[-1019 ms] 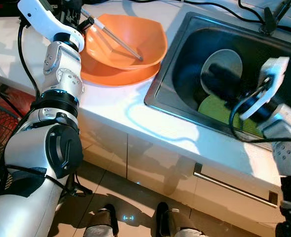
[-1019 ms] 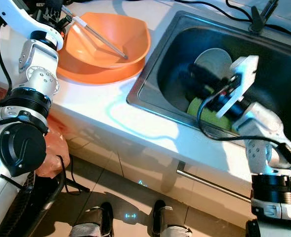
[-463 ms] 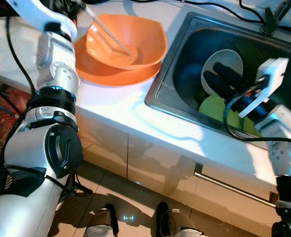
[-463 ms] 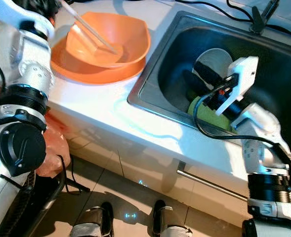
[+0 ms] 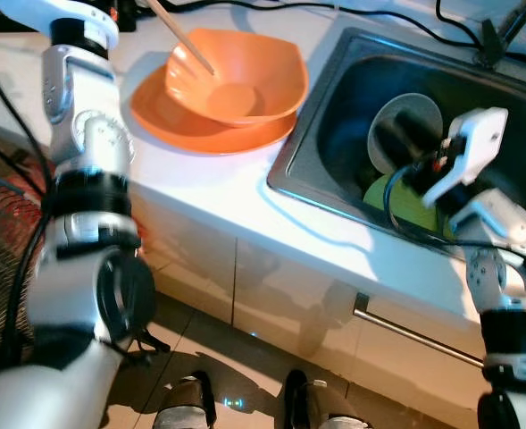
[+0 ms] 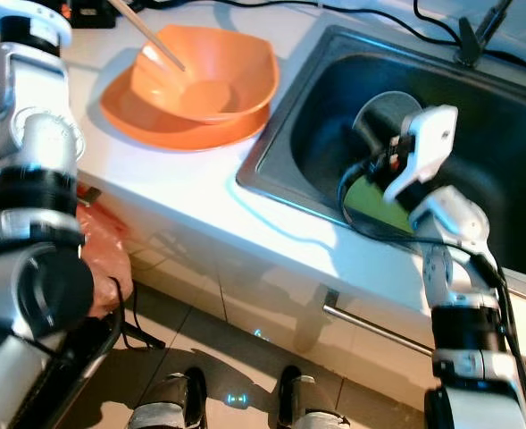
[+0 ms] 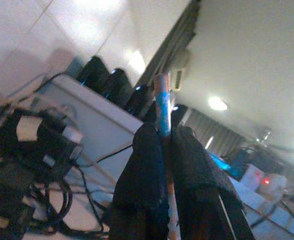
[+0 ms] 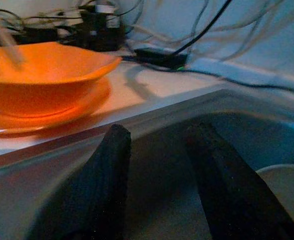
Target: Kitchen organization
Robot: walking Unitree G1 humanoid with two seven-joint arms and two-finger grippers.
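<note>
An orange bowl [image 5: 240,80] sits on an orange plate [image 5: 187,125] on the white counter, left of the steel sink [image 5: 334,107]. My left gripper [image 7: 161,132] is shut on a thin stick [image 5: 182,37], held high at the counter's back left. The stick's lower end hangs over the bowl's left side. In the sink lie a white round dish [image 5: 419,116] and a green piece [image 5: 410,201]. My right gripper [image 8: 159,132] hovers open above the sink over the white dish, nothing between its fingers [image 8: 112,175].
Black cables [image 5: 271,7] and a plug block run along the back of the counter. A dark fitting [image 5: 490,40] stands behind the sink. Below the counter are cabinet fronts with a metal handle [image 5: 414,335]. A red bag [image 6: 102,259] lies on the floor at left.
My left arm has risen and drawn the stick up and left, from the bowl's middle to its left side. My right gripper has pulled back a little over the white dish.
</note>
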